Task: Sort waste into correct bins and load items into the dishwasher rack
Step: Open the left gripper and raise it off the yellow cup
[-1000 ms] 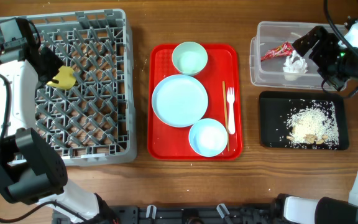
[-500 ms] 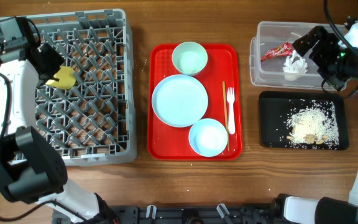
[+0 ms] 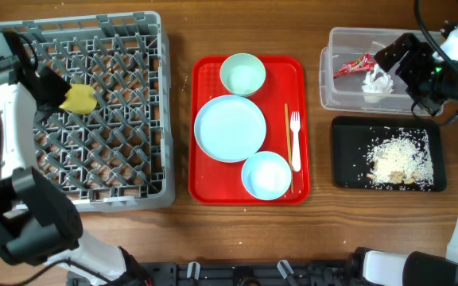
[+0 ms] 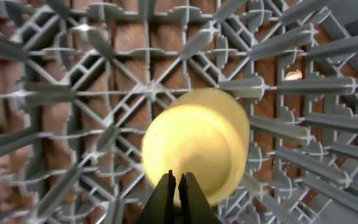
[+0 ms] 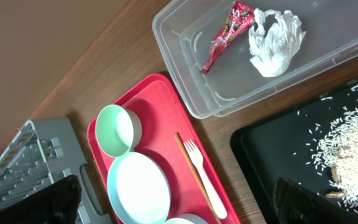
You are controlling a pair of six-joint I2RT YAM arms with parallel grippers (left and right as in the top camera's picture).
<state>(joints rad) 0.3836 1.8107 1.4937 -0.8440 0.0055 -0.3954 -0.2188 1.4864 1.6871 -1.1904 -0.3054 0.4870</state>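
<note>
The yellow cup (image 3: 78, 99) lies in the grey dishwasher rack (image 3: 133, 159), seen close in the left wrist view (image 4: 194, 146). My left gripper (image 3: 48, 83) (image 4: 178, 180) is shut and empty just left of the cup. My right gripper (image 3: 408, 67) (image 5: 179, 199) is open and empty over the clear tub (image 3: 332, 91), which holds the red wrapper (image 3: 355, 65) and white tissue (image 3: 378, 83). The rice crumbs (image 3: 400, 159) lie in the black tray (image 3: 348, 171). The plate (image 3: 230, 129), green bowl (image 3: 242, 74), blue bowl (image 3: 266, 175) and fork (image 3: 295, 139) sit on the red tray (image 3: 205, 79).
A thin wooden stick (image 3: 288, 143) lies beside the fork on the red tray. The rack's upright pegs (image 4: 291, 87) surround the cup. Bare wood table shows between rack, red tray and bins.
My left gripper has moved only slightly and is still close by the yellow cup, which stays in the rack. The right arm has not moved.
</note>
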